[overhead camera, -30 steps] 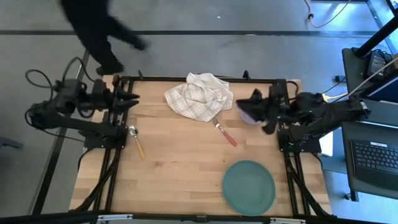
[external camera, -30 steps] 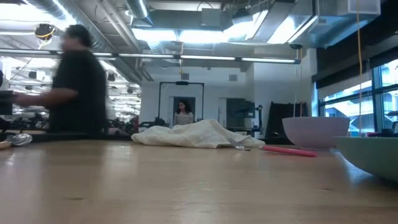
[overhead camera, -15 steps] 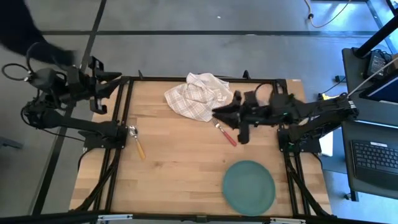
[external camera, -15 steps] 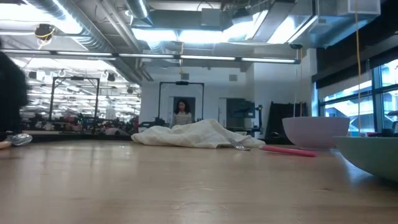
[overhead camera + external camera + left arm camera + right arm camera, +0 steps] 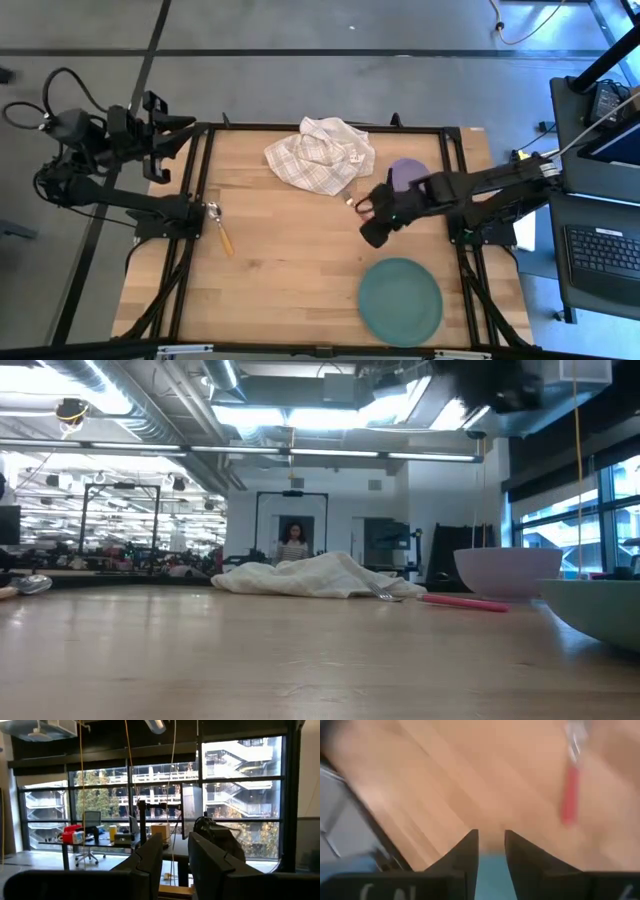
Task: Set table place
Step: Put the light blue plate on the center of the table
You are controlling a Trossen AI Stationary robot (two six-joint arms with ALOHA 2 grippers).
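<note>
The teal plate (image 5: 401, 298) lies near the table's near right corner. The lilac bowl (image 5: 405, 172) stands at the far right. The red-handled fork (image 5: 350, 201) lies between them; only its tines show in the high view, its handle (image 5: 570, 795) in the right wrist view. My right gripper (image 5: 373, 228) hovers open above the fork's handle end, tipped down (image 5: 491, 845), touching nothing. The yellow-handled spoon (image 5: 218, 225) lies at the left edge. My left gripper (image 5: 188, 130) is open, raised off the far left corner (image 5: 175, 860).
A white checked cloth (image 5: 320, 152) lies crumpled at the table's far middle, its edge close to the fork's tines. The table's black frame (image 5: 200, 200) runs along the edges. Bare wood (image 5: 290, 270) spans the middle and near left.
My right gripper has swung from over the bowl at the right edge toward the table's middle, then toward the near edge, tipping down above the fork. My left arm has risen and turned at the far left corner. A person behind the far left corner has walked off.
</note>
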